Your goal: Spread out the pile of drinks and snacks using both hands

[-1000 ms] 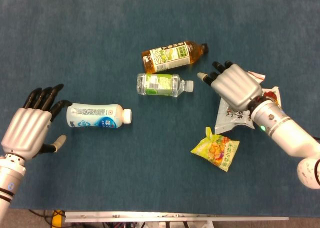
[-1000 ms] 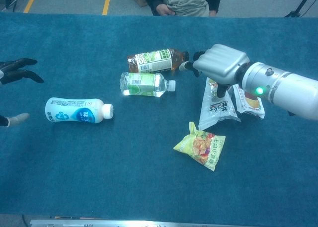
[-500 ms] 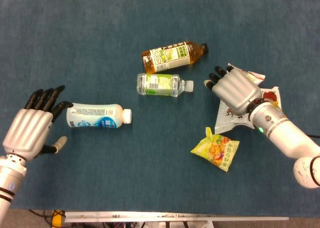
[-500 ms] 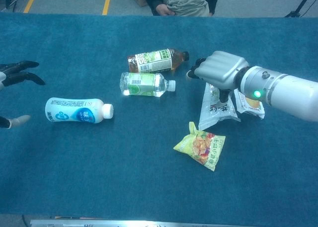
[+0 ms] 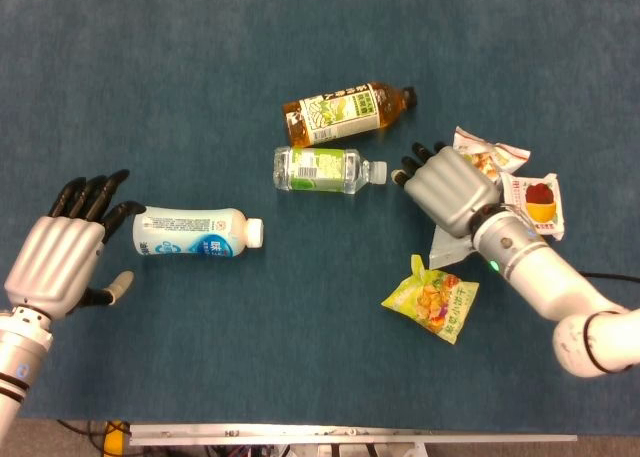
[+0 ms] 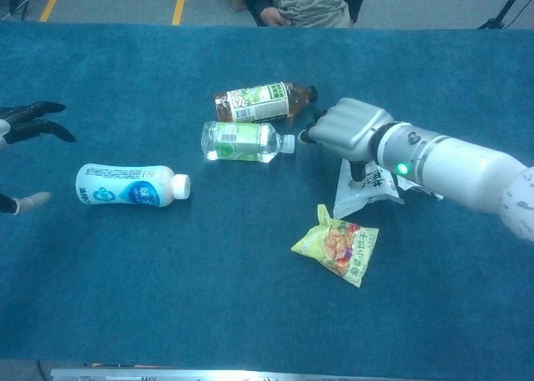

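Change: the right hand [image 5: 450, 187] has slid leftward and lower over the last second, off the red-printed packet and toward the clear bottle; its fingertips, which were beside the tea bottle's cap, now sit just right of the clear bottle's cap. The left hand and all the drinks and snacks lie as before.
Tea bottle [image 5: 345, 112]: on its side at the upper middle of the blue table [image 5: 200, 67], cap toward the right, just above the clear bottle.
Clear bottle [image 5: 325, 169]: on its side, green and white label, cap pointing right, close to the right hand's fingertips; whether they touch cannot be told.
White bottle [image 5: 195, 232]: on its side well to the left, blue print, cap toward the right, its base near the left hand's fingers.
White snack pouch [image 6: 363, 189]: lies flat partly under the right hand and wrist.
Red-printed packet [image 5: 530, 192]: one small packet at the far right, beside the right forearm.
Yellow snack bag [image 5: 432, 302]: lies alone below the right arm, apart from the pouch.
Right hand: back up, fingers curled down over the table, holding nothing that shows; the palm side is hidden.
Left hand [image 5: 60, 257]: at the left edge, back up, fingers spread and straight, holding nothing, just beside the white bottle.
Person [image 6: 309, 2]: seated beyond the table's far edge in the chest view.
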Robot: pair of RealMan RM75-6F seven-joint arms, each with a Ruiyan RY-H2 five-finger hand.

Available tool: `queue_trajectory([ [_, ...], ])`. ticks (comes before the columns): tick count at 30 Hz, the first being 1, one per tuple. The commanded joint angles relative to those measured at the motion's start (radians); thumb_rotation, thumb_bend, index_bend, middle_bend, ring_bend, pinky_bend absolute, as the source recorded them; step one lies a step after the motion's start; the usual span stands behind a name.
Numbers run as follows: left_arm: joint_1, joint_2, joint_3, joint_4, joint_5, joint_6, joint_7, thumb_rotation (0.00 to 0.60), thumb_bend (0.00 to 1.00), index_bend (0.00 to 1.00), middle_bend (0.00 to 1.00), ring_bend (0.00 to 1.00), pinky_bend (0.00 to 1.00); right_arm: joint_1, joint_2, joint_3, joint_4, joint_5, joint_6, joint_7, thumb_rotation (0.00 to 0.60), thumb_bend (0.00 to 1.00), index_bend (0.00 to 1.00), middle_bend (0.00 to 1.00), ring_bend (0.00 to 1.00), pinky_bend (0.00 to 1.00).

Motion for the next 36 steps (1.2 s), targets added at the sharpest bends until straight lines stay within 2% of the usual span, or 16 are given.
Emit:
queue_trajectory([
  [1, 0.001, 0.001, 0.000, 0.003, 0.000, 0.000, -0.005, 0.600, 0.28, 0.21, 0.00, 0.00, 0.00, 0.015, -0.017, 0.001, 0.009, 0.023, 0.009, -0.009, 0.600, 0.00, 0.21, 0.21, 0.12, 0.28],
  [16, 0.009, 0.005, -0.001, 0.022, 0.003, 0.003, -0.034, 0.600, 0.28, 0.21, 0.00, 0.00, 0.00, 0.063, -0.097, 0.036, 0.037, 0.051, 0.041, 0.011, 0.600, 0.00, 0.21, 0.21, 0.12, 0.28],
  [22, 0.014, 0.010, -0.002, 0.026, 0.007, 0.011, -0.042, 0.600, 0.28, 0.21, 0.00, 0.00, 0.00, 0.070, -0.120, 0.055, 0.035, 0.018, 0.058, 0.038, 0.600, 0.00, 0.21, 0.21, 0.12, 0.28],
  [30, 0.017, 0.015, -0.001, 0.024, 0.012, 0.012, -0.047, 0.600, 0.28, 0.20, 0.00, 0.00, 0.00, 0.041, -0.065, 0.058, -0.016, -0.059, 0.072, 0.119, 0.600, 0.00, 0.20, 0.21, 0.12, 0.29],
  [36, 0.014, 0.010, -0.005, 0.024, 0.015, 0.008, -0.046, 0.600, 0.28, 0.20, 0.00, 0.00, 0.00, 0.016, -0.014, 0.076, 0.013, -0.060, 0.075, 0.185, 0.600, 0.00, 0.20, 0.21, 0.12, 0.29],
])
